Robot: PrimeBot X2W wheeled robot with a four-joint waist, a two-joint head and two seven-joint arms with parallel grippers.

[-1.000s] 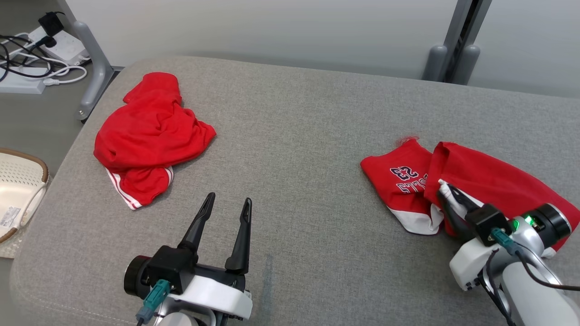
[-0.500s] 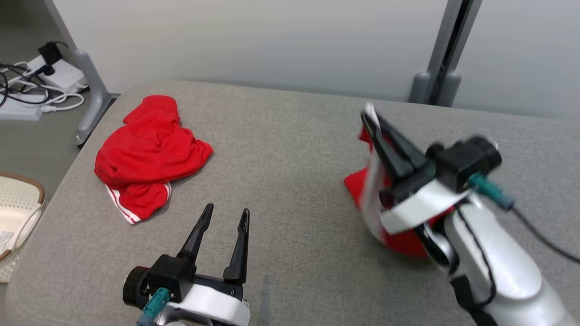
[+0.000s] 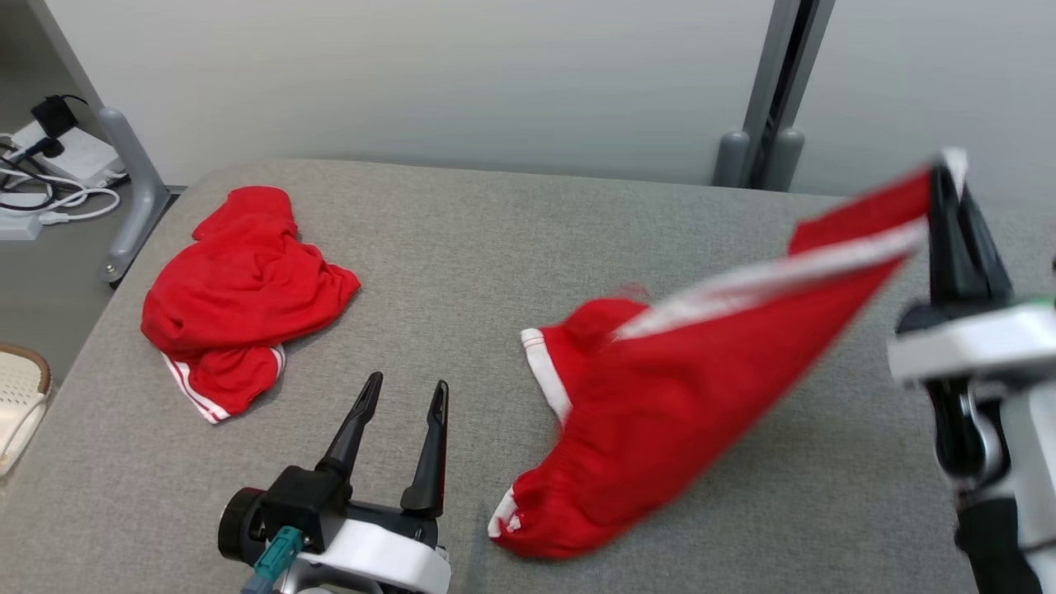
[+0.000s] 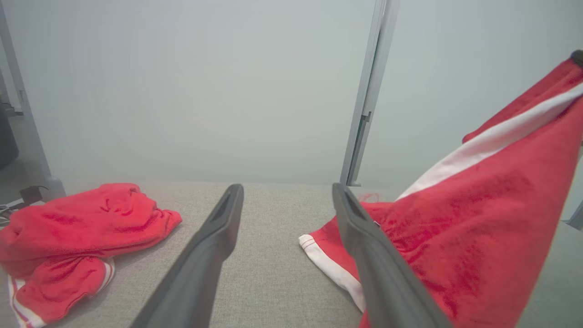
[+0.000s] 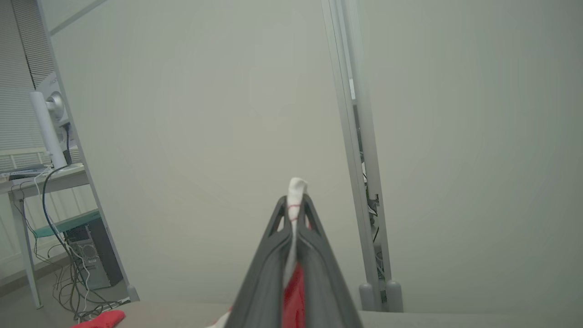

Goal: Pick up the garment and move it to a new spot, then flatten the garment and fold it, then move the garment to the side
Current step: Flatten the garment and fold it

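Right hand (image 3: pixel 947 175), clamped on a corner of the red garment (image 3: pixel 660 412), holds it above the surface (image 3: pixel 495 247) by its right edge, lower end resting mid-surface; left hand (image 3: pixel 408 381) spread, empty, near the front edge.

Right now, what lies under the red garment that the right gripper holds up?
Under the raised part of the red garment, pinched by the right gripper, bare grey cushion is visible. Its lower end rests on the cushion, hiding the patch beneath.

Red garment (image 3: pixel 660 412) w/ white trim, one corner lifted, rest draping on table.
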